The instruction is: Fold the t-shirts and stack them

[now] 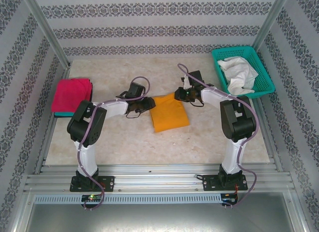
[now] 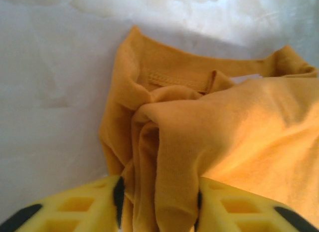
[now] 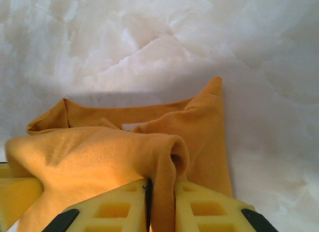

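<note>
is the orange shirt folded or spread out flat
Folded: the orange shirt lies as a compact rectangle, its cloth doubled over in the wrist views, with the left hand closing on a folded edge and the right hand pinching another.

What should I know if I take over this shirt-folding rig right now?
Left gripper: jaws closing on the mustard shirt at its far-left corner.
Right gripper: jaws partly closed on its far-right corner.
The mustard shirt lies mid-table, partly folded.
Done: the magenta shirt lies folded on a teal one at the table's left edge.
White cloth sits in the teal basket, far right.
Left: finish folding the mustard shirt, then probably stack it on the magenta pile.
</note>
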Available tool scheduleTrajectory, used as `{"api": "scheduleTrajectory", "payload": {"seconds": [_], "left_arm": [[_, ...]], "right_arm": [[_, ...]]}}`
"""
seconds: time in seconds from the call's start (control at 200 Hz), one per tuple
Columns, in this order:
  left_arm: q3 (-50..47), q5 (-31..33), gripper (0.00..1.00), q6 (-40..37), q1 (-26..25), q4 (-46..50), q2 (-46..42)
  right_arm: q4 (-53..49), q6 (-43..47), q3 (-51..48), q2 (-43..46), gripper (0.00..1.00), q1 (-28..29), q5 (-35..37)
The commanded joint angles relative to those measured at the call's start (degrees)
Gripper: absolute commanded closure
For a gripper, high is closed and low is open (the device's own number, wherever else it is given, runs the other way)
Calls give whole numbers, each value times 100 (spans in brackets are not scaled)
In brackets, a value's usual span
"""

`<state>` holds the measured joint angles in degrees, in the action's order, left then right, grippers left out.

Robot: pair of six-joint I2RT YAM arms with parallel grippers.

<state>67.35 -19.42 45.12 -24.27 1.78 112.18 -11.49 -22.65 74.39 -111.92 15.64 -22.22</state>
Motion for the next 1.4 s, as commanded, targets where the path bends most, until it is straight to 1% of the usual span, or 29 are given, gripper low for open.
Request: {"api": "scheduleTrajectory", "payload": {"seconds": [0.0, 0.055, 0.105, 0.135, 0.155, 0.29, 0.32, 0.43, 0.51, 0.604, 0.684, 0.714, 0.779, 0.854, 0.924, 0.999, 1.114, 1.209, 1.394], "left_arm": [[160, -8, 71, -125, -21, 269, 102], [157, -13, 80, -151, -1, 278, 137], [157, -20, 87, -178, 23, 287, 155], [147, -18, 90, -203, 34, 290, 165], [147, -20, 91, -217, 44, 288, 171], [254, -17, 92, -393, 165, 369, 239], [317, -18, 92, -444, 207, 420, 288], [636, -56, 91, -666, 324, 665, 498], [904, -98, 85, -809, 404, 782, 655], [1230, -184, 77, -925, 432, 949, 744], [1221, -260, 70, -883, 432, 844, 622], [1138, -255, 67, -858, 432, 770, 524], [848, -256, 64, -814, 432, 521, 251], [425, -229, 55, -730, 432, 194, -95], [102, -246, 45, -616, 432, -6, -355], [-192, -378, 39, -432, 424, -172, -516], [-520, -562, 38, -175, 348, -476, -551], [-594, -700, 39, -39, 212, -676, -450], [-469, -538, 39, -93, 103, -571, -185]], "right_arm": [[174, -90, 51, 32, 82, 76, -186], [173, -65, 17, 101, 82, 78, -186], [203, -46, -66, 211, 81, 67, -139], [245, -32, -155, 303, 78, 55, -75], [288, -29, -218, 373, 74, 51, -22], [588, -61, -724, 852, 51, -45, 303], [633, -69, -825, 941, 47, -66, 342], [679, -153, -1091, 1125, 39, -134, 385], [783, -301, -1257, 1172, 37, -123, 330], [1062, -594, -1487, 1157, 36, -80, 198], [1187, -762, -1566, 1066, 36, -36, 200], [1195, -823, -1564, 997, 36, -33, 205], [1184, -955, -1484, 833, 39, -33, 172], [1199, -1162, -1363, 634, 41, 4, 36], [1295, -1318, -1297, 496, 42, 62, -77], [1363, -1481, -1269, 382, 42, 110, -163], [1583, -1690, -1300, 227, 43, 138, -319], [1739, -1810, -1289, 124, 45, 180, -488], [1768, -1831, -1295, 52, 51, 203, -579]]}}
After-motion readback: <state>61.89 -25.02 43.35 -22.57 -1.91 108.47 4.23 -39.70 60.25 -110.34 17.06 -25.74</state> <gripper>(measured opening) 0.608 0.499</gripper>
